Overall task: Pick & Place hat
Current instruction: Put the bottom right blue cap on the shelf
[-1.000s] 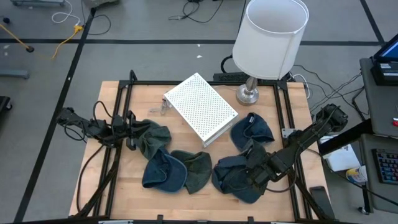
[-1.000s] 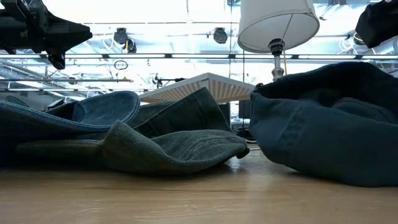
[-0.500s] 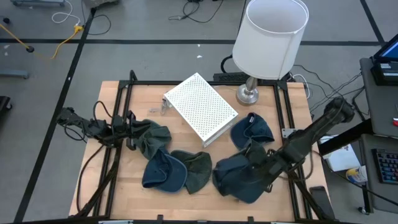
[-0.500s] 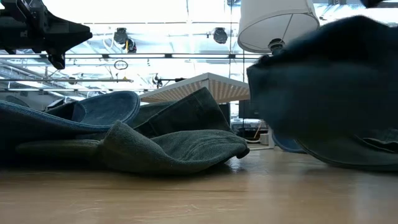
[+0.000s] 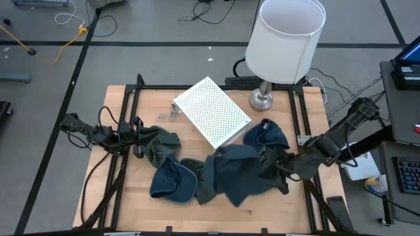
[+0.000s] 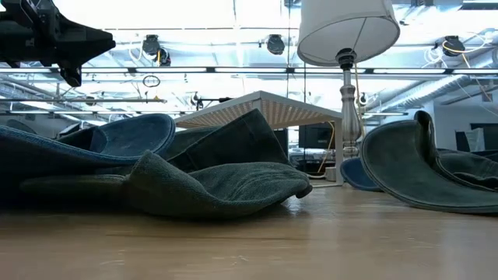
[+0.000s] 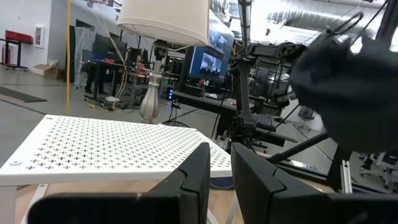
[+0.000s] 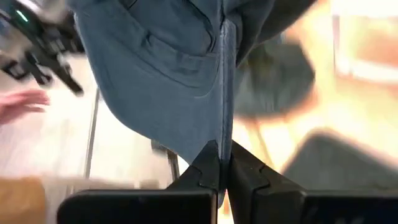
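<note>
Held hat: I see a dark blue hat (image 5: 237, 177) lifted off the table, hanging spread above the right-centre of the wooden table (image 5: 190, 216); in the high view it overlaps the green hat beside it and reaches toward the white panel.
Right gripper: I read the right gripper (image 5: 274, 165) as pinched tight on the edge of that hat; in the right wrist view the cloth (image 8: 180, 81) runs down into the seam between the two dark fingers (image 8: 208, 168), which are pressed together on it.
Right arm: it comes in from the table's right edge, angled low toward the middle.
Other hats, right: one blue hat (image 5: 266, 137) lies on the table just beyond the held one, near the lamp base; in the low view it shows as a small blue shape (image 6: 420, 175) resting on the wood.
Other hats, left and centre: a green hat (image 5: 161, 145), a blue hat (image 5: 172, 182) and another green hat (image 5: 203, 176) lie touching in a loose chain; the low view shows the green one (image 6: 210, 187) flat in front.
Left gripper: I see the left gripper (image 5: 139, 137) at the table's left side, high above the green hat's edge; its fingers (image 7: 199, 171) stand close with a thin gap, and I cannot tell whether they pinch anything.
White panel: a perforated white panel (image 5: 211, 113) stands raised at table centre-back.
Lamp: a white-shaded lamp (image 5: 289, 39) stands at the back right, its metal base (image 5: 261, 99) on the wood.
</note>
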Robot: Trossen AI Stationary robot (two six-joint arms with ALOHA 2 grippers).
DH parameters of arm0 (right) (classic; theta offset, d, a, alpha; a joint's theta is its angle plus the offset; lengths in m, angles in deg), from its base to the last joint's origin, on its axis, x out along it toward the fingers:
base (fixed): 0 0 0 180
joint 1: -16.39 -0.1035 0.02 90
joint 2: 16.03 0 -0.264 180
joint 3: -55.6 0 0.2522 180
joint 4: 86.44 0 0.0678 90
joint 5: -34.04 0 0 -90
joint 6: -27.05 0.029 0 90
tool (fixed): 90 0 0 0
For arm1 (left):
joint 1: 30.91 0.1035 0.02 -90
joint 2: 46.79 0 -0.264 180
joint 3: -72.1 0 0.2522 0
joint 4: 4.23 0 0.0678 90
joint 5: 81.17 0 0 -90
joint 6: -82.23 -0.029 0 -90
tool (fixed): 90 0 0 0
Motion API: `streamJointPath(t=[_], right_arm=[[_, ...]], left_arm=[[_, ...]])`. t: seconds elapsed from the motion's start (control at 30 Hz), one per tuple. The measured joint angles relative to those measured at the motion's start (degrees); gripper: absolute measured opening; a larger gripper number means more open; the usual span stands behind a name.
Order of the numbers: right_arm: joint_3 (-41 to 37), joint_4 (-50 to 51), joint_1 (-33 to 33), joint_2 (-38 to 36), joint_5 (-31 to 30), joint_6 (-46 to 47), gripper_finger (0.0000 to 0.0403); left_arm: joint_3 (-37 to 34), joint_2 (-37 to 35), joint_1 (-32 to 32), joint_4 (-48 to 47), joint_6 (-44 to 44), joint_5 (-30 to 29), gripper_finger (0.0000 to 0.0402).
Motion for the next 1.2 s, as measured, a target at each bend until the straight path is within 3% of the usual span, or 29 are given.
streamJointPath(t=[0.3, 0.43, 0.9, 1.2], right_arm=[[0.0, -13.7, 1.67, 2.88, -12.61, -21.89, 0.0003], [0.0, -19.21, 4.02, 5.04, -15.23, -28.31, 0.0003], [0.0, -37.65, 14.43, 15.75, -15.5, -41.52, 0.0003], [0.0, -46.11, 19.66, 21.47, -15.24, -42.06, 0.0003]], left_arm=[[-0.01, 0.02, 0.0, 0.0, -0.01, 0.01, 0.0067], [0.0, 0.01, 0.0, 0.0, 0.0, 0.0, 0.0067], [-0.01, 0.0, 0.0, 0.11, 4.39, 0.02, 0.0067], [0.01, 0.01, 0.0, 0.16, 4.7, 0.09, 0.0067]])
